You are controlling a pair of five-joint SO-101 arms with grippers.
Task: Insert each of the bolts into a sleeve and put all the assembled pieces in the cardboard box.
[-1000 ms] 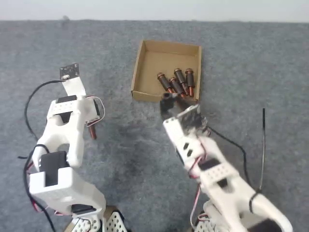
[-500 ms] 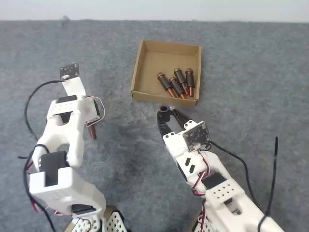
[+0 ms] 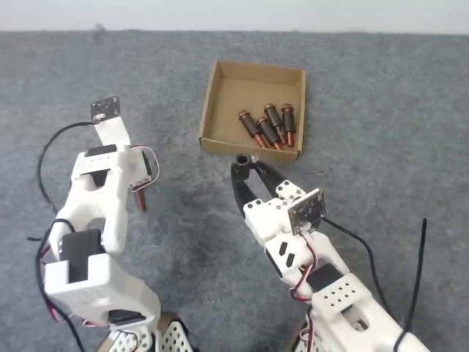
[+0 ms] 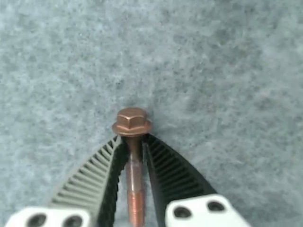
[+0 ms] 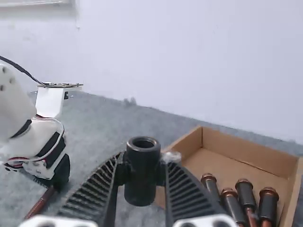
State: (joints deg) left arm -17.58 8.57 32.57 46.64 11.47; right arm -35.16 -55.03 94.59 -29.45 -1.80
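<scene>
My left gripper (image 4: 134, 144) is shut on a copper bolt (image 4: 133, 161), its hex head pointing forward; from above the bolt (image 3: 139, 199) hangs under the left arm. A black sleeve (image 5: 141, 169) stands upright in my right gripper (image 5: 141, 176), which is shut on it just in front of the cardboard box (image 3: 217, 86). From above the sleeve (image 3: 241, 160) sits at the tip of the right gripper (image 3: 244, 170). Several assembled pieces (image 3: 268, 125) lie in the box, also visible as assembled pieces (image 5: 239, 201) in the right wrist view.
Grey carpet (image 3: 381, 110) covers the table, with a white wall (image 5: 189, 56) behind it. The left arm (image 5: 28, 137) stands off to the side of the right gripper. Black cables (image 3: 414, 271) trail beside the right arm.
The right arm has pulled back from the box edge toward the left, lifting the sleeve upright. The left arm with its bolt has stayed still.
</scene>
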